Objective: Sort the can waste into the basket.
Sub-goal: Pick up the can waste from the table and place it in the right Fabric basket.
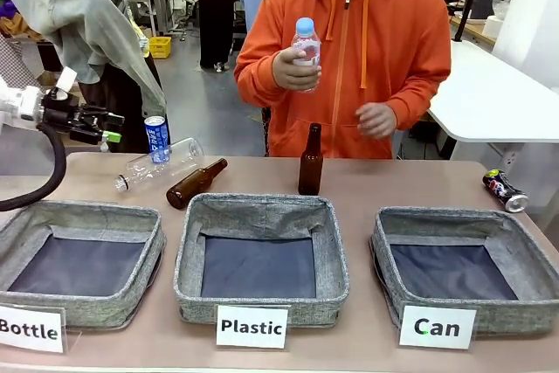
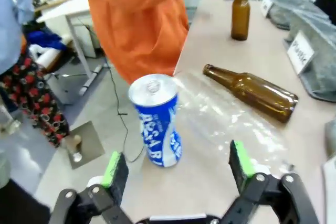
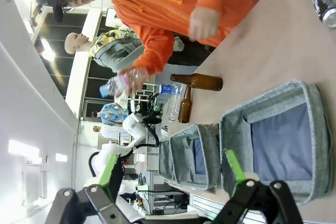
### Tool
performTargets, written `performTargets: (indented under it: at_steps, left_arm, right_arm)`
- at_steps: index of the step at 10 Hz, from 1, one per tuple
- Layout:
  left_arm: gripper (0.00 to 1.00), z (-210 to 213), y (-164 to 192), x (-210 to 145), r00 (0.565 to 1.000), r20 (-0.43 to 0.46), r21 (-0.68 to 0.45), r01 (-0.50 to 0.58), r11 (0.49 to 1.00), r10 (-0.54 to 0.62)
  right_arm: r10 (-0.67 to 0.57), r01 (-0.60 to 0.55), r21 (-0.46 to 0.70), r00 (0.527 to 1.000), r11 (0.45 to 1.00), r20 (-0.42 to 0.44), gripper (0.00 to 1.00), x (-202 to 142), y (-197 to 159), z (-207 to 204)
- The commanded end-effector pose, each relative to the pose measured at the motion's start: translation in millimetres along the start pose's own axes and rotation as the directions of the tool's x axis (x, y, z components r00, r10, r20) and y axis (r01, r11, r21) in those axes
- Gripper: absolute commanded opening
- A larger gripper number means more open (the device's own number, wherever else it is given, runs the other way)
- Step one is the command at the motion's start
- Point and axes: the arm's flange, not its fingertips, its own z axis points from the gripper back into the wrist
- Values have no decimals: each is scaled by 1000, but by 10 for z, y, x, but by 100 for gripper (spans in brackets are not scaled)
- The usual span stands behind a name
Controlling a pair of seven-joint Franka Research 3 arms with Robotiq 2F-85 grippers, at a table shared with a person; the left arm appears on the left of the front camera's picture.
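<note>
Can basket (image 1: 515,314) with bare floor, dark can (image 1: 505,189) at tabletop's right edge, blue can (image 2: 156,119) before wide-spread left claw (image 2: 176,161), right claw (image 3: 170,163) wide-spread too.

Reaches in with the left arm (image 1: 17,107), wrist level, left pincer (image 1: 112,127) pointing sideways toward the middle. Spreads the jaws wide, green pads (image 2: 116,165) well apart and gripping nothing. Trails a black hose (image 1: 48,181) in a loop below and behind the wrist. Carries the right pincer (image 3: 170,163) rolled onto its side, jaws likewise spread wide, fingers splayed outward from the knuckles.
</note>
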Motion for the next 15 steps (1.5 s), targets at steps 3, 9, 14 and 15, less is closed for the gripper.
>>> performTargets:
  at_steps: [3,9,14,15]
  left_arm:
    - [100,-215,326,-76,997,3,-19,-83,996,83]
    - [100,-677,506,-31,993,-35,-1,-115,993,115]
    - [100,-853,519,-10,992,-31,-40,-120,992,119]
    - [100,-874,525,-9,992,-32,-59,-121,991,120]
  right_arm:
    - [21,-22,21,1000,1000,13,100,34,18,-10]
    - [21,-22,21,1000,1000,13,100,34,18,-10]
    - [21,-22,21,1000,1000,13,100,34,18,-10]
    - [21,-22,21,1000,1000,13,100,34,18,-10]
